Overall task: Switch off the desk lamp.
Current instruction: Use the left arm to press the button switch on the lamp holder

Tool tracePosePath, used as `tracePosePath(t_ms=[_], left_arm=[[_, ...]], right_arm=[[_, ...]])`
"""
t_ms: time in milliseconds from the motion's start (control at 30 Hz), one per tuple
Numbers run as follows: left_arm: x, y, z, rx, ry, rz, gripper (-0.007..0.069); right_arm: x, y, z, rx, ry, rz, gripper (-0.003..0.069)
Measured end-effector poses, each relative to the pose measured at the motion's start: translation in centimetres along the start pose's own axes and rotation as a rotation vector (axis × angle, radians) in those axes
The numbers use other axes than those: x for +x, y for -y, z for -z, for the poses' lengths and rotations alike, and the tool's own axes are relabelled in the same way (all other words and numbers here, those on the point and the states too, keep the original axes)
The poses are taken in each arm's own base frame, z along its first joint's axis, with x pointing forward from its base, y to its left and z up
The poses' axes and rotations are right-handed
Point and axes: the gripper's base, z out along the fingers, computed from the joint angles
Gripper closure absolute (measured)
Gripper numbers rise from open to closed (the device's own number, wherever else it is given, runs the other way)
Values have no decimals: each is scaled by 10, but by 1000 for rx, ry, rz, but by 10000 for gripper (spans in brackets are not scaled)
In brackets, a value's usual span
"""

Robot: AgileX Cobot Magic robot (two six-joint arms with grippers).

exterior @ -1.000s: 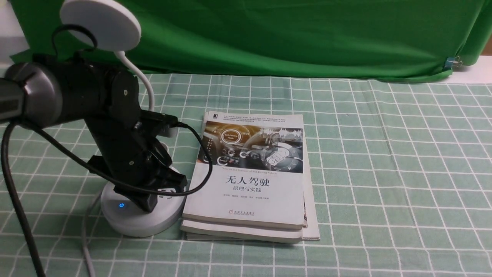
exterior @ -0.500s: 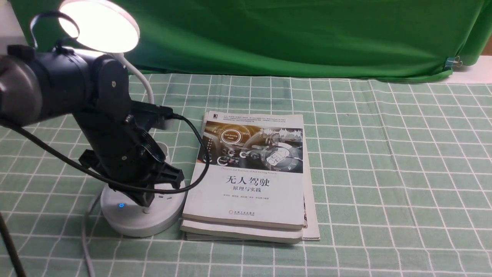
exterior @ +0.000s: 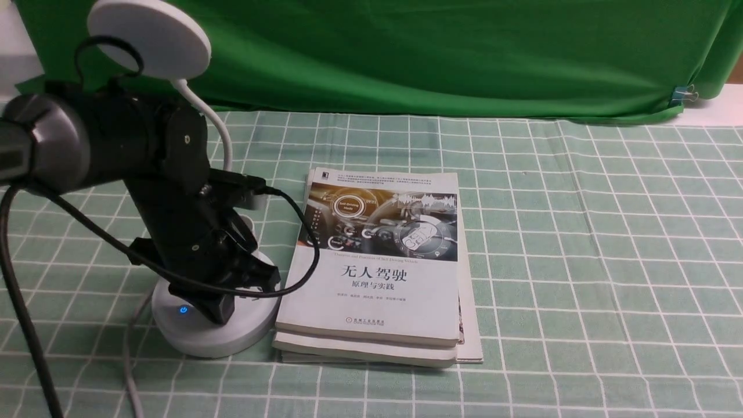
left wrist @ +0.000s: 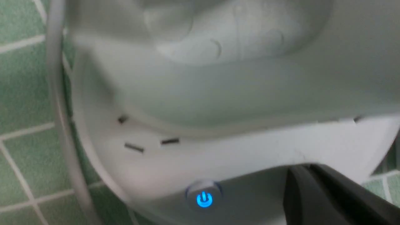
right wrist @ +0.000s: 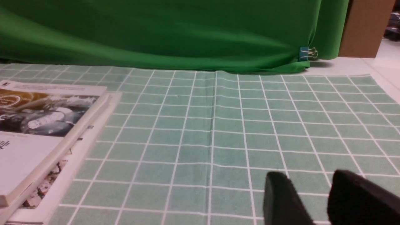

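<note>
The white desk lamp stands at the left of the front view. Its round disc head (exterior: 148, 38) is dark, and a thin neck (exterior: 219, 125) runs down behind my left arm to the round base (exterior: 203, 339). A small blue power button (exterior: 183, 309) glows on the base. My left gripper (exterior: 219, 312) is shut, with its tip down on the base just right of that button. The left wrist view shows the base (left wrist: 218, 150), sockets, the blue button (left wrist: 204, 199) and my shut gripper (left wrist: 304, 170) beside it. My right gripper (right wrist: 312, 193) is open and empty above the cloth.
A stack of books (exterior: 377, 273) lies right beside the lamp base and shows in the right wrist view (right wrist: 47, 125). The lamp's grey cord (exterior: 130, 371) trails toward the front edge. A green backdrop (exterior: 464, 52) closes the far side, held by a clip (exterior: 685, 93).
The lamp head was dark a second ago and lit half a second ago with my left gripper raised slightly. Now the gripper is back down on the base and the head is dark.
</note>
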Motion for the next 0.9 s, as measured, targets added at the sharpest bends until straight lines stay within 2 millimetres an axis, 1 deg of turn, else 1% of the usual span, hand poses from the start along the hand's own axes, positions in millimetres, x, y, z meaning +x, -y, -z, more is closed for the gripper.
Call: tracePosePath(t_ms=[100, 200, 267, 333, 400, 533, 567, 733, 900], left_arm=[[4, 1, 14, -3, 35, -3, 622], [8, 3, 35, -7, 98, -7, 622], [9, 4, 41, -9, 116, -8, 622], [9, 4, 42, -9, 117, -8, 622], [8, 4, 39, -8, 110, -8, 622], [5, 2, 28, -8, 91, -5, 622], [3, 2, 20, -6, 71, -4, 622], [0, -1, -6, 0, -11, 2, 622], [-1, -1, -8, 2, -23, 2, 622]], right_arm=[[0, 0, 0, 0, 0, 0, 417], [0, 0, 0, 0, 0, 0, 417], [0, 0, 0, 0, 0, 0, 417], [0, 0, 0, 0, 0, 0, 417], [0, 0, 0, 0, 0, 0, 417], [0, 0, 0, 0, 0, 0, 417], [0, 0, 0, 0, 0, 0, 417], [0, 0, 0, 0, 0, 0, 417], [0, 0, 0, 0, 0, 0, 417]])
